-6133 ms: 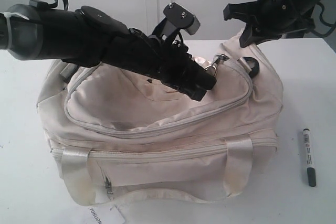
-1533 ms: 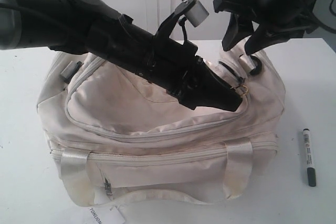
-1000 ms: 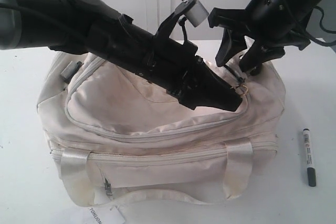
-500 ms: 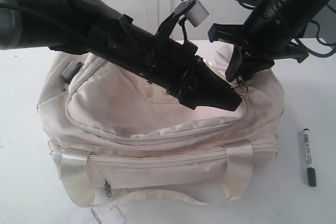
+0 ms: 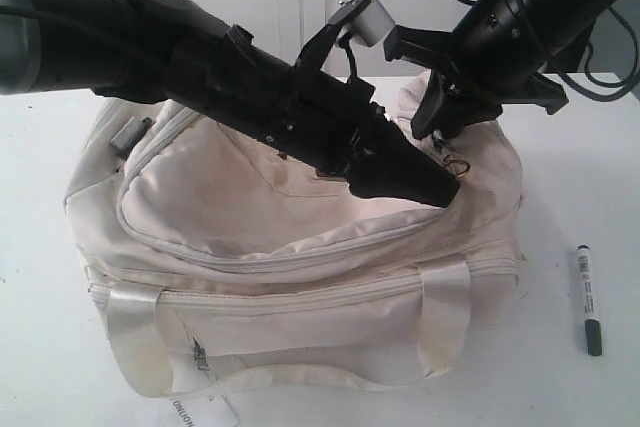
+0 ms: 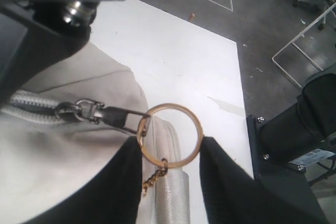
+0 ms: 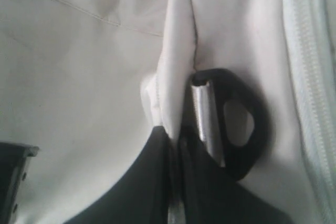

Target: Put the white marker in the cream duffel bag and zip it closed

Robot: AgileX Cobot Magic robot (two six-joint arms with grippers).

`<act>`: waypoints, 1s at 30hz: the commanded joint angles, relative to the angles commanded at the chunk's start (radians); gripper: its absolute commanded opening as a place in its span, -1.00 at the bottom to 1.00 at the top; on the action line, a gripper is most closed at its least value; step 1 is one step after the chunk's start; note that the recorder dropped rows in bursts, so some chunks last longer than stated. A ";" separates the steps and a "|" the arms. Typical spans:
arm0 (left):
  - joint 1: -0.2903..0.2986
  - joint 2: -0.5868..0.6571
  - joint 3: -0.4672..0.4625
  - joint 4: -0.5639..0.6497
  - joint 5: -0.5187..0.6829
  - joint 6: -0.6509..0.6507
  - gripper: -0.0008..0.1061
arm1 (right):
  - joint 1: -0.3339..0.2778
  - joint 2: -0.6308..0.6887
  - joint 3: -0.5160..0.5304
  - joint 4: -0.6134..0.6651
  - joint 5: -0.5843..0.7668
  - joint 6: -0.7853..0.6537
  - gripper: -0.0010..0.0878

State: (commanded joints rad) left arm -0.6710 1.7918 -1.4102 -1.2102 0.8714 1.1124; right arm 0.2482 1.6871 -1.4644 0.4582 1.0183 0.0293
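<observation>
exterior view: looks like opening the zip. finds white marker [image 5: 587, 297] on bench [image 5: 600, 147], well right of cream duffel bag [image 5: 250, 217].
left wrist view: shows left tool [image 6: 170, 153] narrow, seemingly clamped across gold ring [image 6: 169, 136]; calls for steady pull along zip.
right wrist view: shows right tool [image 7: 176, 145] pinching bag fabric beside black strap ring [image 7: 247, 129]; blurred, fingertips hidden.

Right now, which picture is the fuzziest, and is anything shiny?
Right wrist view: fuzziest, pressed close to the cream fabric duffel bag, with a glint on the metal bar of the black strap ring. Left wrist view: the round gold metal zip ring is crisp. Exterior view: even light, only faint shadows on the white table.
</observation>
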 joint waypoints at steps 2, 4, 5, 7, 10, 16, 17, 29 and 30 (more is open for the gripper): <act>0.000 0.000 0.000 0.000 0.019 0.000 -0.99 | 0.000 0.000 0.000 0.000 -0.008 0.000 -0.98; 0.000 0.000 0.000 0.000 0.030 -0.018 -0.99 | 0.000 0.000 0.000 0.000 -0.017 0.002 -0.98; 0.000 0.000 0.000 0.000 0.031 -0.027 -0.99 | 0.000 0.000 0.000 0.000 -0.021 0.002 -0.98; 0.000 0.000 0.000 0.000 0.038 -0.044 -0.99 | 0.000 0.000 0.000 0.000 -0.029 0.008 -0.98; 0.000 0.000 0.000 0.000 0.040 -0.070 -0.99 | 0.000 0.000 0.000 -0.006 -0.037 0.008 -0.98; 0.000 0.000 0.000 0.008 0.040 -0.141 -0.99 | 0.000 0.000 0.000 -0.036 -0.048 0.008 -0.98; 0.000 0.000 0.000 0.013 0.040 -0.153 -0.99 | 0.000 0.000 0.000 -0.045 -0.048 0.008 -0.98; 0.000 0.000 0.000 0.125 0.114 -0.280 -0.99 | 0.000 0.000 0.000 -0.072 -0.055 0.008 -0.98; 0.000 0.000 0.000 0.125 0.119 -0.280 -0.99 | 0.000 0.000 0.000 -0.072 -0.055 0.008 -0.98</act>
State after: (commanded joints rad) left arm -0.6710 1.7918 -1.4102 -1.0850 0.9907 0.8325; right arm 0.2482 1.6871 -1.4644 0.3862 0.9632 0.0376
